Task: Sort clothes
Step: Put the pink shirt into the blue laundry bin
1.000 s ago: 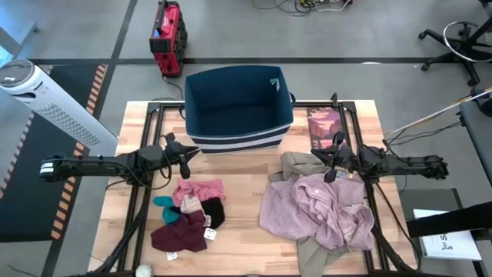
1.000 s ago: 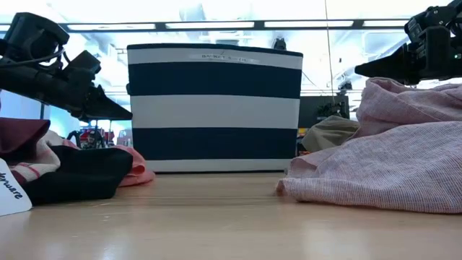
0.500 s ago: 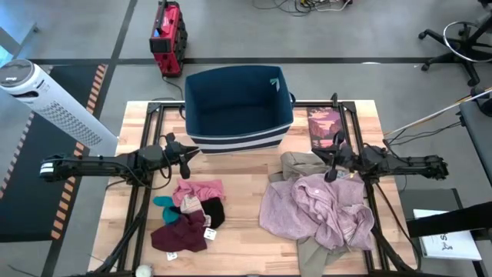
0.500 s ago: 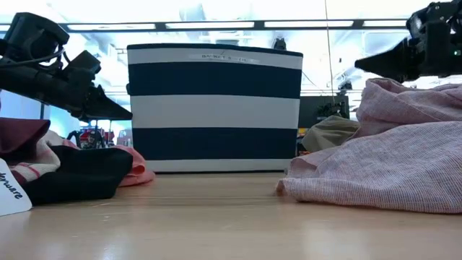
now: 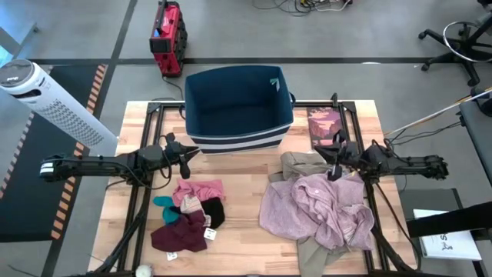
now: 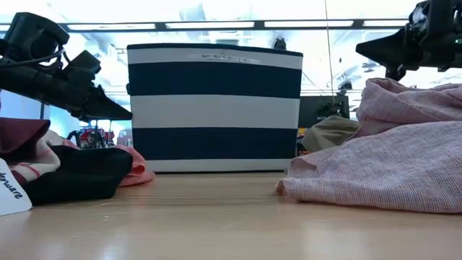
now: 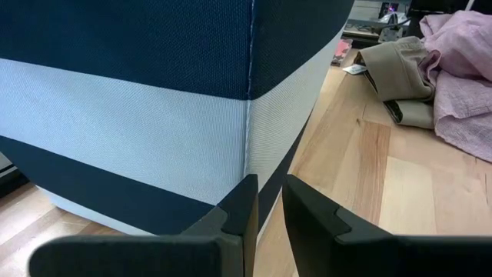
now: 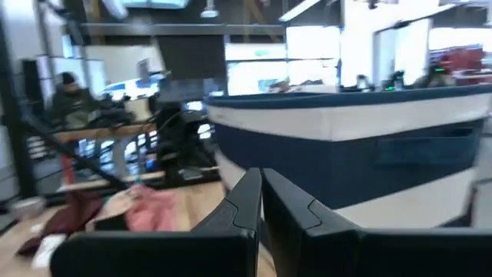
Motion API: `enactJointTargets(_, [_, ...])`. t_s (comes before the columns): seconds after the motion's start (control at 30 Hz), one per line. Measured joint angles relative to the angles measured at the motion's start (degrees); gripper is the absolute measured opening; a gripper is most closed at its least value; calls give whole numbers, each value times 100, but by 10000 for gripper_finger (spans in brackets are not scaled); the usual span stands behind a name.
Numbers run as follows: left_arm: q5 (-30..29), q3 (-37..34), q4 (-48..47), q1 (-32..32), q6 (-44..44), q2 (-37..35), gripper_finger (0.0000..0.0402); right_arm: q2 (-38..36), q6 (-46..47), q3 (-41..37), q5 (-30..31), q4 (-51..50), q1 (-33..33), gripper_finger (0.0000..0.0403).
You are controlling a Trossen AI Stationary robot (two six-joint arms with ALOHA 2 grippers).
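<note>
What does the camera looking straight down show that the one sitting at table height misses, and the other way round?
Only the high view shows the inside of the navy bin, the reddish book beside it, the teal piece, and the white fan and red device on the floor.

Only the low view shows the room's ceiling lights behind the table.

Both show the striped bin, the mauve-pink shirt, the khaki trousers, and the left gripper and right gripper hovering, holding nothing.
</note>
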Motion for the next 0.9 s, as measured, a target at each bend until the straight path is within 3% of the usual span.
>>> enactJointTargets(0.2, [0,1,0,0,0,0,50,501,371,523,-573,-116,0,14])
enactJointTargets(0.4, [0,-1,0,-1,-1,0,50,1619,385,1475,-775,-922,0,73])
enactJointTargets(0.67, [0,0,0,-2,0,0,50,3667,701,3147,-1044,-2641,182,162])
enactJointTargets(0.9, [0,1,0,-2,-2,0,50,5135,1349,4656,-1028,-4403,1063,223])
